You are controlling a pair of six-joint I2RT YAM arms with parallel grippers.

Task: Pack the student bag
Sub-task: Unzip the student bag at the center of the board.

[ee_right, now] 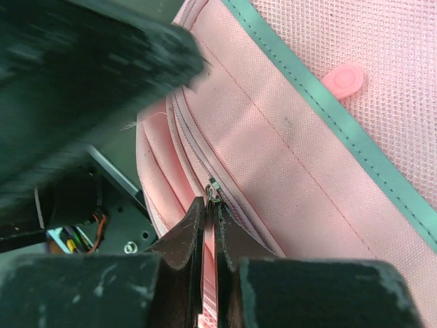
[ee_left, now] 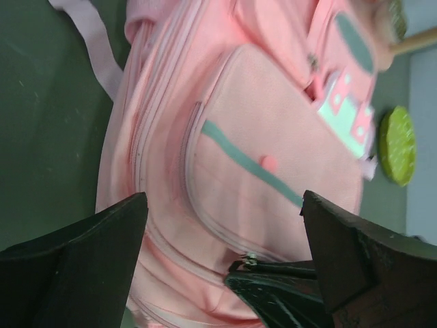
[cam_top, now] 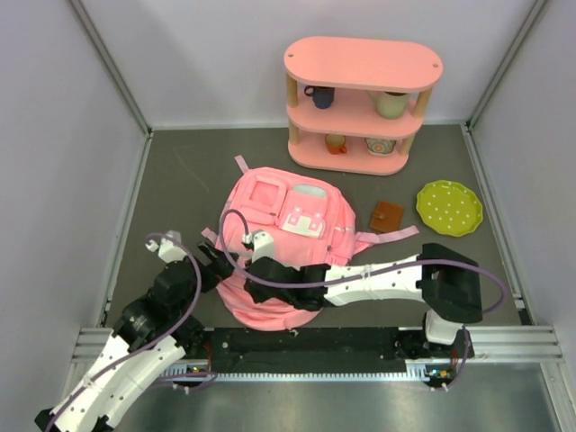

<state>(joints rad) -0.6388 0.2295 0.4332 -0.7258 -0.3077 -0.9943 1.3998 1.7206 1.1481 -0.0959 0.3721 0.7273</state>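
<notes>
Where grey walls (cam_top: 216, 63) enclose dark table (cam_top: 180, 180), student bag (cam_top: 288, 238) lies flat.

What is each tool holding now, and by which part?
The right tool is shut on the zipper pull of the student bag, near the bag's edge closest to the arms. The left tool is open and holds nothing.

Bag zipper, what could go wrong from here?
The right tool pinches the zip pull only at its very tips, so it might slip off. The left tool is open and not gripping the bag, so a pull may drag the soft bag instead of sliding the zip.
</notes>
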